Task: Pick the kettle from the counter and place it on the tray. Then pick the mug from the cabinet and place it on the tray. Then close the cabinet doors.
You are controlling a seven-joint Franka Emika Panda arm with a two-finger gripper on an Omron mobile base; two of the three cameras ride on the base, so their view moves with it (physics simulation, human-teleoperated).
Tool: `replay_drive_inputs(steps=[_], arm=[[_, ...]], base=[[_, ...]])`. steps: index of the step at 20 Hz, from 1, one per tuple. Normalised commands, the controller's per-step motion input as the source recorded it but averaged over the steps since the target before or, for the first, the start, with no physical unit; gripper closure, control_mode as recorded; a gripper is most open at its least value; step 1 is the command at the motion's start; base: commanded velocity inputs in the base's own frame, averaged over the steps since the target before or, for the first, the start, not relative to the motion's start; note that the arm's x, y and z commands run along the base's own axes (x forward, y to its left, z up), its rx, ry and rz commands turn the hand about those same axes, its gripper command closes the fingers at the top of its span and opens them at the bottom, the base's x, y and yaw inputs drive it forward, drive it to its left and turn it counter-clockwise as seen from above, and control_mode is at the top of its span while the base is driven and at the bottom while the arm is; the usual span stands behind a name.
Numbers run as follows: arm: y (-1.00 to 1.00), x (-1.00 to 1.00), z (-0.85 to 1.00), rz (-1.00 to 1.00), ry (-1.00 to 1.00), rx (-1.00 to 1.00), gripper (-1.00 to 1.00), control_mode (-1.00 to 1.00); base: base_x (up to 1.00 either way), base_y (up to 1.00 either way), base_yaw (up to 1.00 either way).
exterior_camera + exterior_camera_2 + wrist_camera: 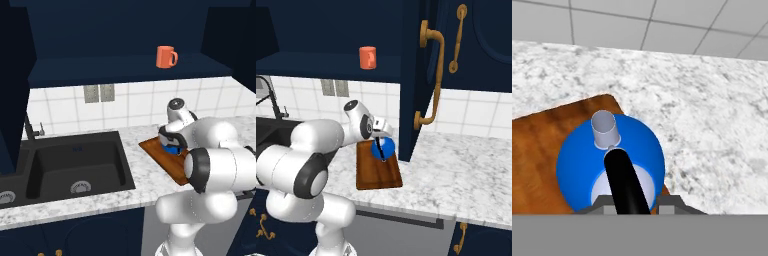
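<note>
Gripper [632,202] clamped on kettle [577,165] handle, kettle over tray [542,145] corner.

Open cabinet door [428,80] crowds the kettle's [383,148] right.

Kettle [383,148] on tray [377,175]; mug [368,57] in cabinet [125,70].

No text, label, brand, number or sign can be read anywhere in these pictures.
</note>
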Motion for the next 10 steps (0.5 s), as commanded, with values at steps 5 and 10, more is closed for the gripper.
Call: replay_drive_inputs(steps=[5, 10], arm=[[0.09, 0.00, -0.24, 0.07, 0.02, 0.00, 1.00, -1.00], [0.24, 0.14, -0.20, 0.07, 0.00, 0.00, 1.00, -1.00]], base=[[0.00, 0.00, 0.00], [0.00, 0.00, 0.00]])
